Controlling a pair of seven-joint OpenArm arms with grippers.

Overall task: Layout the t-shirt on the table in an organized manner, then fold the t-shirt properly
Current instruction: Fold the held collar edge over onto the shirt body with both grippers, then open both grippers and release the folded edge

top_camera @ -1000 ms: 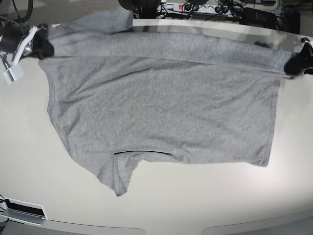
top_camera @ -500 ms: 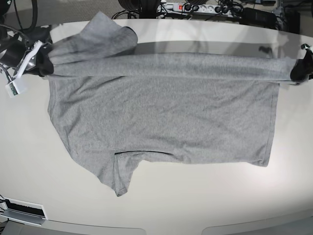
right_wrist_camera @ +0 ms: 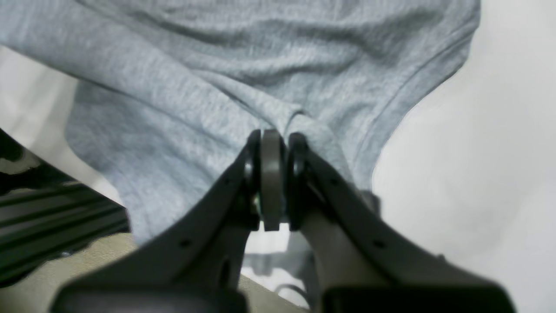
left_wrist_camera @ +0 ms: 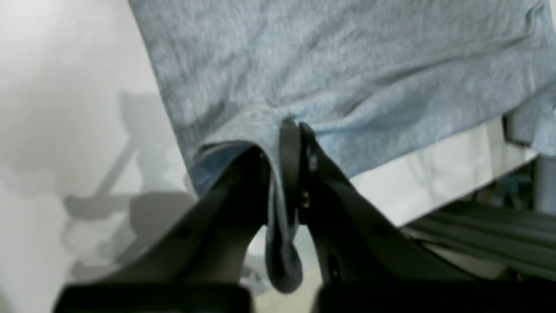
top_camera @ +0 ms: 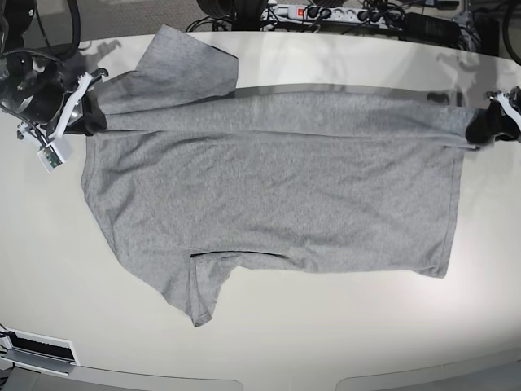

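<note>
The grey t-shirt lies spread wide across the off-white table, one sleeve pointing to the near side and another lying flat at the far left. Its far edge is stretched taut between both grippers. My right gripper is shut on the shirt's far-left corner, with the fabric bunched at the closed fingertips. My left gripper is shut on the far-right corner, a fold of the cloth pinched between its fingers. No print shows on the side facing up.
A power strip with cables lies beyond the table's far edge. A white camera module is mounted on the right arm. A white slotted device sits at the near-left corner. The bare tabletop stretches beside the shirt.
Both grippers have carried the taut far edge toward the near side and lower. The far-left sleeve has dropped flat onto the table behind the edge.
</note>
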